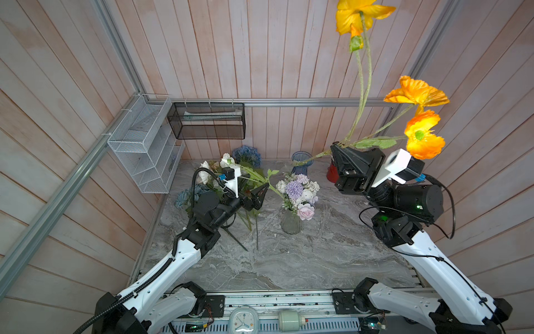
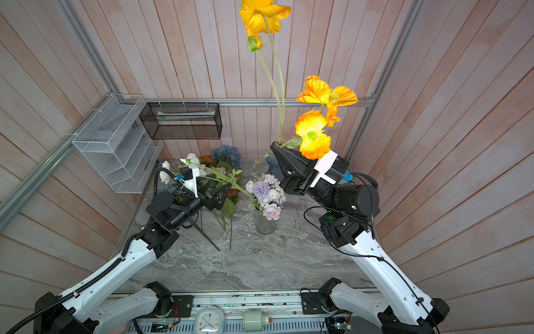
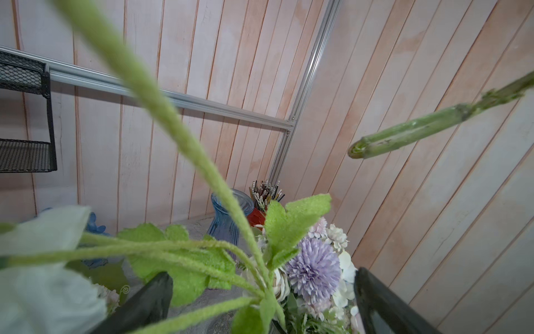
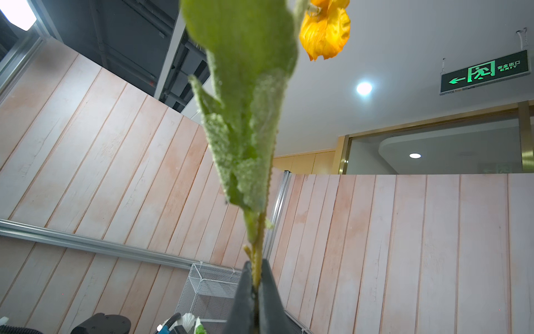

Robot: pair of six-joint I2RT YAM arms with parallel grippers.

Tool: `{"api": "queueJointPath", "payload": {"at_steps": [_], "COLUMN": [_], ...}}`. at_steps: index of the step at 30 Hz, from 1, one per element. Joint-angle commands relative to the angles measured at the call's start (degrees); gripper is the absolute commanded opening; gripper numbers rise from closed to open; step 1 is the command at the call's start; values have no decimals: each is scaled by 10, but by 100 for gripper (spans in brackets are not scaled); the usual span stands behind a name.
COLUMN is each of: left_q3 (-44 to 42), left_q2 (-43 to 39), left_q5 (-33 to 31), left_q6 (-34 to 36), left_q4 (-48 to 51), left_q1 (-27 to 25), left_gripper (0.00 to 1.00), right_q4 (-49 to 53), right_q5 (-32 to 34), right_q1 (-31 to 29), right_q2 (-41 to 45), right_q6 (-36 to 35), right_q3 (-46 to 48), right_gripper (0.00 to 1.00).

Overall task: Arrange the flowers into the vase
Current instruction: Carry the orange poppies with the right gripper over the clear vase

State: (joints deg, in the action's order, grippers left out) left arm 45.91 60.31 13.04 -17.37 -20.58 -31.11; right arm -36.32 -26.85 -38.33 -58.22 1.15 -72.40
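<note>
Pinching an orange poppy spray low on its stem, the R gripper is seen w/ fingers closed tight on it, held high over the back-right of the marble worktop. Three orange blooms + a bud are carried well above the arm in both top views. A fuzzy green leaf is shown just past the fingertips in the R wrist view. The spray's cut end is seen in mid-air in the L wrist view.

L gripper: fingers are spread wide, nothing clamped. Green stems of a white poppy spray are seen running between them; contact can't be told. Those stems are slanted down into the lilac-white bunch, which is stood in the clear glass vase mid-worktop. Whether the stem foot is inside the vase can't be told.

A blue hydrangea, dusty-blue roses + loose green stems are laid on the worktop at back-left, partly hidden by the L arm. A blue glass vase is stood near the back wall, w/ a red pot of pencils just beside it, under the R gripper in a top view.
</note>
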Motion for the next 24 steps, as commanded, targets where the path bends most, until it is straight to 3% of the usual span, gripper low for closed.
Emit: {"api": "queueJointPath", "payload": {"at_steps": [1,13,24], "left_q3": [17,23,14], "left_q2": [16,53,55], "left_q5": [9,18,9], "left_q6": [8,20,26], "left_q4": [-29,-80,-87], "left_q1": [4,5,5], "left_gripper": [98,81,79], "right_q4": [41,34,107], "right_q5": [6,1,62], "right_q1": [1,1,0], "right_q2": [15,15,-24], "right_q6": [22,143,73], "right_q3": [20,136,127], "right_gripper": [0,0,0]}}
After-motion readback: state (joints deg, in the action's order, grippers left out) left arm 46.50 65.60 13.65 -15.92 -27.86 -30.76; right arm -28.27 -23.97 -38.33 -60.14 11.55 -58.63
